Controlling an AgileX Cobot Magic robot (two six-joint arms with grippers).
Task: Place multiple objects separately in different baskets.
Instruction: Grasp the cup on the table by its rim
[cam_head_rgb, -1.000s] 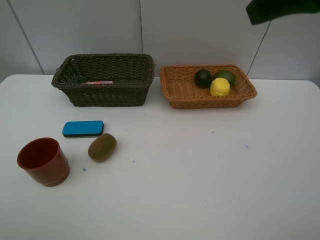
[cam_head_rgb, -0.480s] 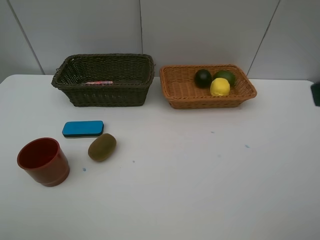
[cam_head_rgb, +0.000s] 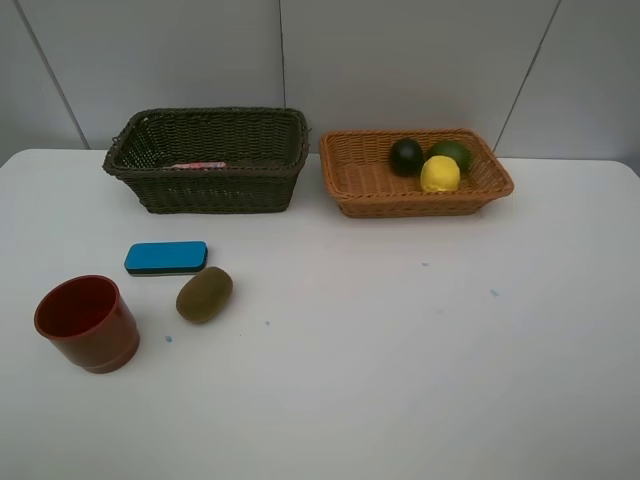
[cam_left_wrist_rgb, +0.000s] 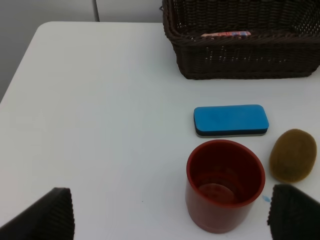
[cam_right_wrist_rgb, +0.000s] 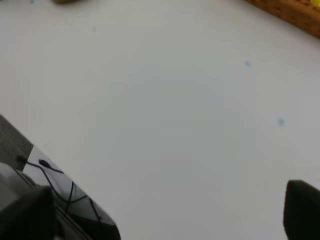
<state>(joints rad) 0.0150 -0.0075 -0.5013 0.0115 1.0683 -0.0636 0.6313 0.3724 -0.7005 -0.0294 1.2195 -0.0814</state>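
Nearest the robot, the left hand (cam_left_wrist_rgb: 170, 217) stood wide, its two dark fingertips (cam_left_wrist_rgb: 47, 215) far apart with nothing between them. The right hand (cam_right_wrist_rgb: 164, 212) was just as wide and held nothing, over a bare stretch of the white worktop (cam_head_rgb: 400, 350). That stretch was marked only by a few small blue specks.

Next came the red-brown cup (cam_head_rgb: 86, 322), upright at the near left of the worktop. It was glossy, with its mouth open and its inside bare. Just beside it to the right lay the kiwi (cam_head_rgb: 204, 294), a dull brown oval on its side, apart from the cup. Just behind the kiwi lay the blue eraser (cam_head_rgb: 166, 257), a flat rounded block with a dark underside. It was close to the fruit without touching it.

Further back stood the dark basket (cam_head_rgb: 205, 190), deep and olive-green. A pink strip of the bottle (cam_head_rgb: 198, 165) showed over its rim, and the rest was hidden by the weave. To its right, near but apart, sat the tan basket (cam_head_rgb: 420, 207), shallow and flared. In its far right part the yellow lemon (cam_head_rgb: 440, 174) lay in front. The dark mangosteen (cam_head_rgb: 406, 157) and the green lime (cam_head_rgb: 452, 152) were close behind it.

Nothing stood between the cup, kiwi or eraser and the baskets.
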